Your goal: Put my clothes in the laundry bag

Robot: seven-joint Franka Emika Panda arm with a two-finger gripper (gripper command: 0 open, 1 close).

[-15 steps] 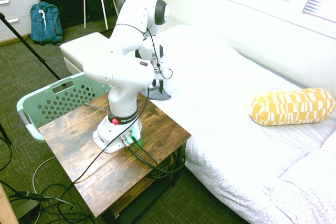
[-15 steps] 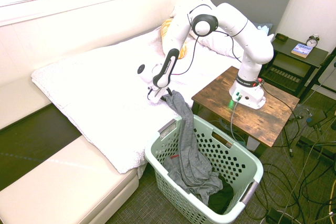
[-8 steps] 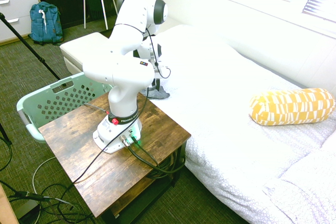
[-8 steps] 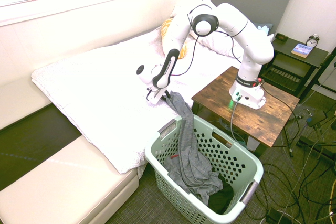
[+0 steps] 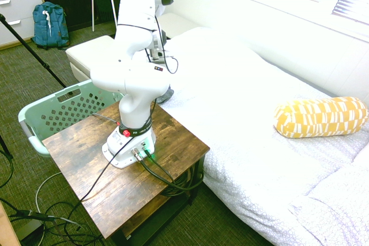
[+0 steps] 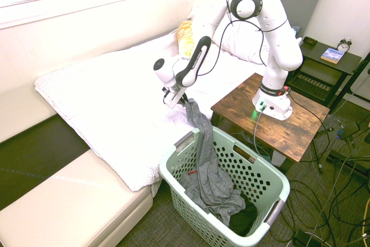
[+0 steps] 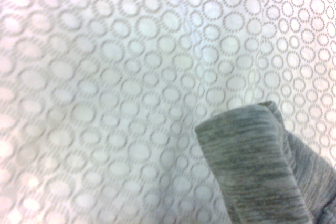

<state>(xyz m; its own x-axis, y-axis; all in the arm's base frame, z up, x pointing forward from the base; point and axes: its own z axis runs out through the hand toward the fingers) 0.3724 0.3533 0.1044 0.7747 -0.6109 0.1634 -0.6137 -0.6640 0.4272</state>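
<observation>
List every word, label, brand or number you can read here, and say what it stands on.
Nothing reads for certain.
Black band on the robot's base: white lettering, too blurred.
Book on the dark nightstand: print too small.
Clock: numerals too small.

Bright exteriors, washed-out whites — soft wrist view
</observation>
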